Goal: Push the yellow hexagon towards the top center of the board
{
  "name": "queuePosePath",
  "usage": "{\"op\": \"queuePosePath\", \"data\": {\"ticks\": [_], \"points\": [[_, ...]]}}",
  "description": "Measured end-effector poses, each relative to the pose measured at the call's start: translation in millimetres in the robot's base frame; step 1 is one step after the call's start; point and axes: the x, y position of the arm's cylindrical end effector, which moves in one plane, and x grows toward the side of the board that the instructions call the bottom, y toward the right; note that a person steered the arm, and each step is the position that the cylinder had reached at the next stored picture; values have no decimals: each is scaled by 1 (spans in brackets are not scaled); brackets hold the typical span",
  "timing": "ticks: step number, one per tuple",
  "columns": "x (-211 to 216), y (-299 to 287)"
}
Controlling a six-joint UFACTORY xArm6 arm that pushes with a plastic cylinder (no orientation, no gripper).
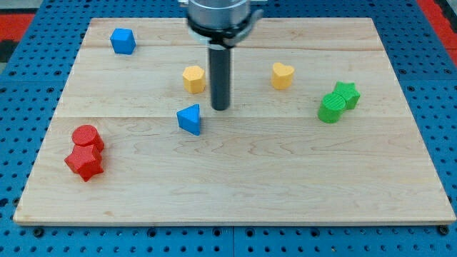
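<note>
a: starting at the view's bottom, what's nearest?

b: the near strip of the wooden desk [235, 193] is bare wood. the first things up from it sit at the view's left: a red star-like block [84, 162], and touching it just behind, a red cylinder [87, 135].

a: and further up?

b: toward the middle, a blue triangular block [190, 118]. just up and to the view's right of it is my tip [221, 108], resting on the desk. the two are close, but i can't tell whether they touch.

a: what about a claw, wide or narrow?

b: there's none to report. the arm ends in a plain dark rod, hanging straight down from a grey mount [218, 18] at the view's top.

a: where's the yellow hexagon?

b: the yellow hexagon [193, 78] is just left of the rod's shaft, a little farther up the desk than my tip. it sits left of centre, in the upper half, well short of the top edge. the gap between it and the rod looks very slim.

a: the right side?

b: a green cylinder [330, 109] with a green star [346, 94] touching it behind, near the right edge. a yellow heart [283, 75] stands apart, to the right of the rod, about level with the hexagon.

a: farthest back?

b: a blue cube-like block [123, 41], alone near the top left corner. the blue pegboard [28, 57] surrounds the desk.
</note>
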Motion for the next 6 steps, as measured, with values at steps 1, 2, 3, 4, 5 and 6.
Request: {"op": "queuePosePath", "data": {"ticks": [1, 2, 3, 4, 5, 6], "points": [[-39, -37], [-31, -53], [-60, -71], [-70, -50], [-107, -32], [-132, -6]]}}
